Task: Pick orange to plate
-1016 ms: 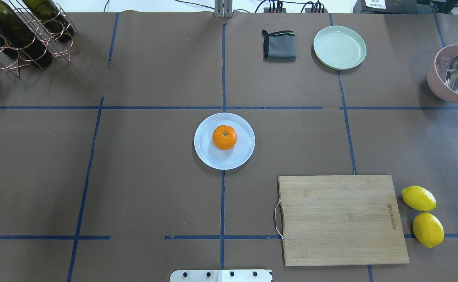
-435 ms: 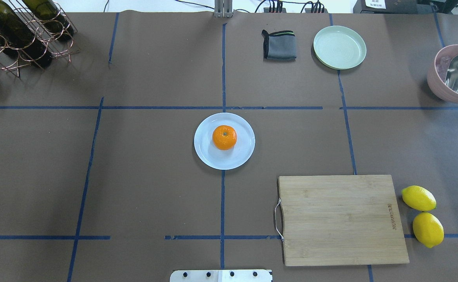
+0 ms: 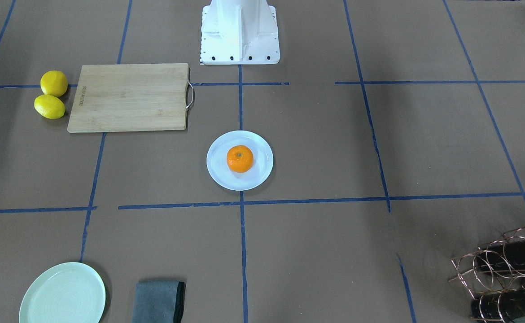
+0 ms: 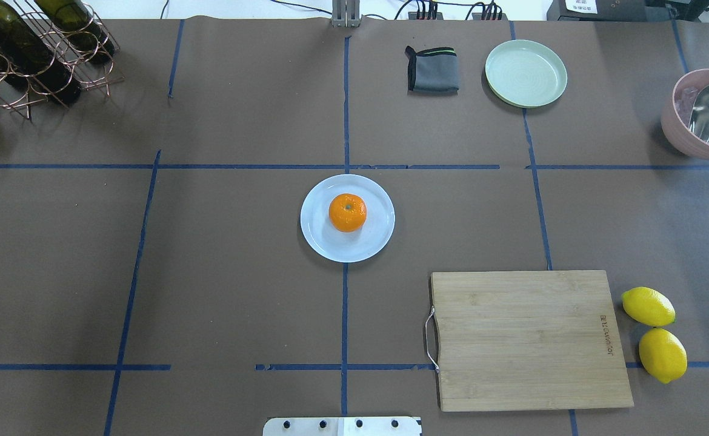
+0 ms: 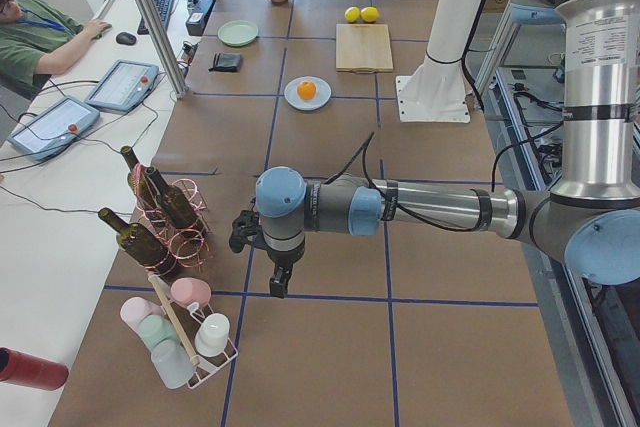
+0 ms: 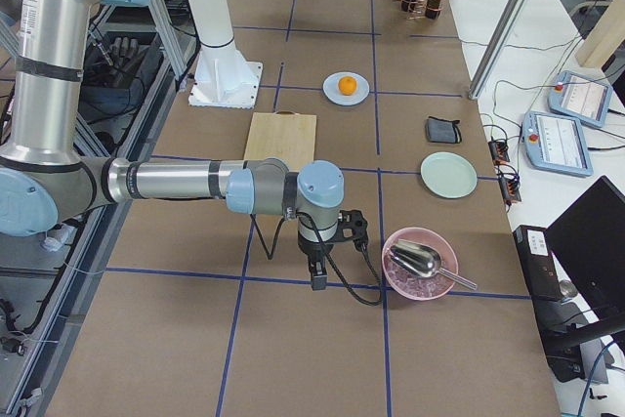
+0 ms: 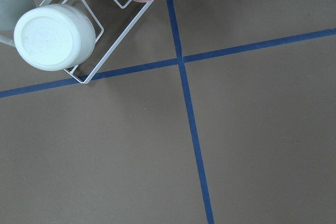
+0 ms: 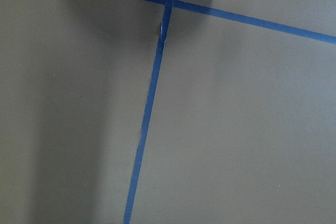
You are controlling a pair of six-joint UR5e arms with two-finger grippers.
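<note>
Plainly, neither tool gives its state away: the left gripper [image 5: 279,285] hangs point-down over the table [image 4: 239,272] near the robot's left end and the right gripper [image 6: 316,278] does likewise near the right end. Both show only in the side views, so I cannot tell whether their jaws stand apart or together. Just beside the left gripper stands a white wire cup rack [image 5: 222,359] with upturned cups, and beyond it a copper wine rack [image 5: 178,237] holding dark bottles. The left wrist view looks down on a white cup [image 7: 54,36] in that rack and on a crossing of blue tape lines [image 7: 181,61]. Near the right gripper sits a pink bowl [image 6: 405,290] with a metal scoop [image 6: 415,258] in it; the bowl's rim edges into the top of the right wrist view. The orange [image 4: 347,212] rests on the plate [image 4: 324,242] at the middle of the table, stem dot up, well apart from both grippers. Against the overhead pictures of a second ago nothing has shifted: orange, plate and the other things lie in the same spots. Nearest the plate is the wooden cutting board [image 4: 527,339], toward the robot's right and closer to its base, with two lemons [image 4: 648,306] just beside its outer short edge. Along the far edge a grey cloth [image 4: 432,69] and a mint-green plate [image 4: 525,73] lie side by side. Brown paper separates the plate from each of these.
</note>
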